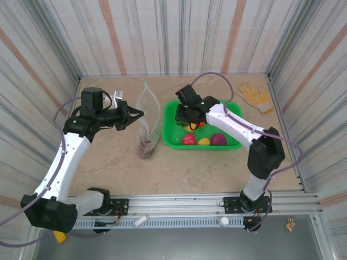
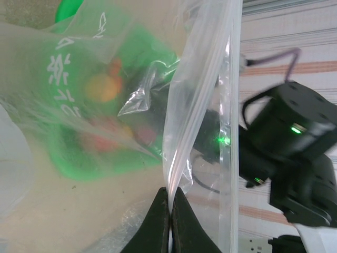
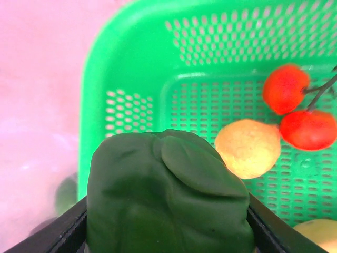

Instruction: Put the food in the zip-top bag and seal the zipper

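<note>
Right gripper (image 3: 166, 229): jaws part-way closed on a dark green vegetable (image 3: 163, 200), one black finger on each flank. The piece is matte, lumpy and smooth-skinned, with a folded ridge on top. In the top view this gripper (image 1: 185, 117) hangs over the far left part of the green mesh basket (image 1: 169, 142).

Basket is glossy plastic with perforated floor and walls (image 3: 105, 63) and rounded corners. Inside, from the wrist: two shiny red tomatoes (image 3: 286, 88) on a dark stem and a pale orange-yellow round fruit (image 3: 247, 148). From above, along the near side: a pink-red piece (image 1: 188, 139), a yellow piece (image 1: 204, 141) and a dark purple piece (image 1: 218, 138).

Left gripper (image 2: 169, 221): fingers pressed together, pinching a fold of the zip-top bag (image 2: 200, 105). Film is thin, clear and crinkled, with white print; the basket shows through it, blurred. A straight clear band, likely the zipper (image 2: 229, 105), runs along one edge.

From above, the left gripper (image 1: 138, 114) meets the bag (image 1: 147, 127) on its left side. The bag stands just left of the basket, with a dark brownish lump at its near end.

A yellow glove (image 1: 254, 96) lies far right. Tabletop (image 1: 190, 173) is beige and mottled; the walls are striped panels, and a metal rail (image 1: 179, 206) runs along the near edge.
</note>
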